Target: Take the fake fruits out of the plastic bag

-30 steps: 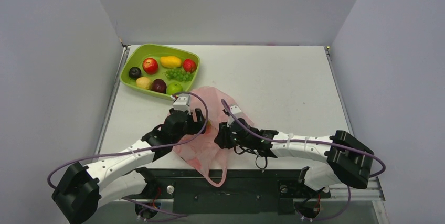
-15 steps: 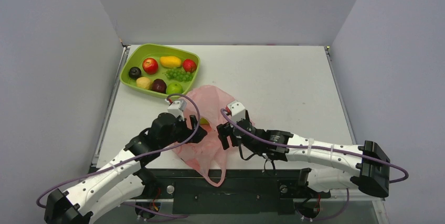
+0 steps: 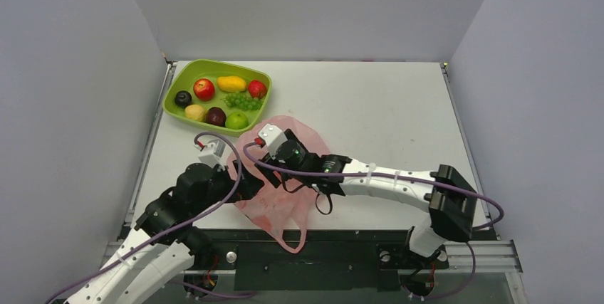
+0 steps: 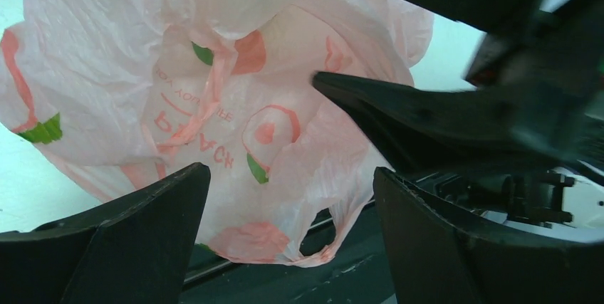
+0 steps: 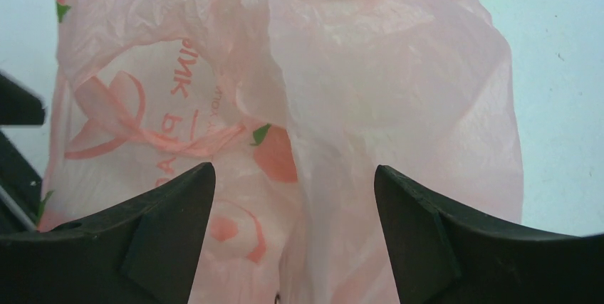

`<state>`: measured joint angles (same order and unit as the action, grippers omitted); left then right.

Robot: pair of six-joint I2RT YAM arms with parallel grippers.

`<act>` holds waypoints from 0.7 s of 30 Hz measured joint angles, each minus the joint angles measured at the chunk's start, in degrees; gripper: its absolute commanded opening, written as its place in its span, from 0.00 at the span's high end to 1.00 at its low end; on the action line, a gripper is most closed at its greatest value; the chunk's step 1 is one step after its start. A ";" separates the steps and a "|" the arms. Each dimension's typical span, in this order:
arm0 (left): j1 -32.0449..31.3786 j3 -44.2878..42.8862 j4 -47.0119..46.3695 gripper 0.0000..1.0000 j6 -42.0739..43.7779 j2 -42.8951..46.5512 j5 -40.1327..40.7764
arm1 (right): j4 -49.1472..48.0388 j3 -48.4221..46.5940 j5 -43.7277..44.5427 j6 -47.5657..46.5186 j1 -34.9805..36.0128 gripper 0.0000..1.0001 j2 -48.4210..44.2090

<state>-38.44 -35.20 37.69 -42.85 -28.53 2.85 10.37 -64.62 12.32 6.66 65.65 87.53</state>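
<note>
2 claws, left gripper [image 4: 292,176] and right gripper [image 5: 293,176], both spread wide, pinching nothing; both aimed at the plastic bag [image 3: 274,208], probably to work its mouth open

white table [image 3: 370,105] with lime-green tray [image 3: 186,76] at far left and pink plastic bag [image 3: 267,208] by near edge

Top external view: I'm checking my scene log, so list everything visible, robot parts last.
White table: 1, white, under everything.
Lime-green rectangular plastic tray: 1, green, far left.
Glossy red plastic apples: 2, red, in tray.
Dark red apple, green apple, yellow lemon, purple plum: 1 each, in tray.
Yellow-orange mango, green grape bunch: 1 each, in tray.
Crinkly translucent pink plastic bag: 1, pink, near centre.
Left gripper, right gripper: 1 each, black, open at bag.
</note>
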 measured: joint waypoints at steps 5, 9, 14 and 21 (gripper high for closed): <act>0.02 0.57 0.61 0.16 -4.31 3.48 -1.46 | -0.52 -5.40 1.66 -4.46 -0.04 0.24 8.90; 0.04 5.31 -4.02 0.16 -8.74 6.01 -5.75 | -1.70 -6.43 3.89 -7.10 -0.33 0.47 11.58; 0.04 10.03 -8.26 0.18 -12.15 5.38 -10.62 | -3.30 -7.93 2.27 -8.92 -2.21 0.98 13.40; 0.02 15.96 -20.61 0.28 -13.09 1.55 -14.51 | -7.96 -9.35 -16.13 2.14 -9.77 1.00 13.68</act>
<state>-38.41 -19.25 17.08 -55.94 -26.98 -11.66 2.42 -73.97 -3.81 8.80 55.88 101.21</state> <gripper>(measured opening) 0.769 0.004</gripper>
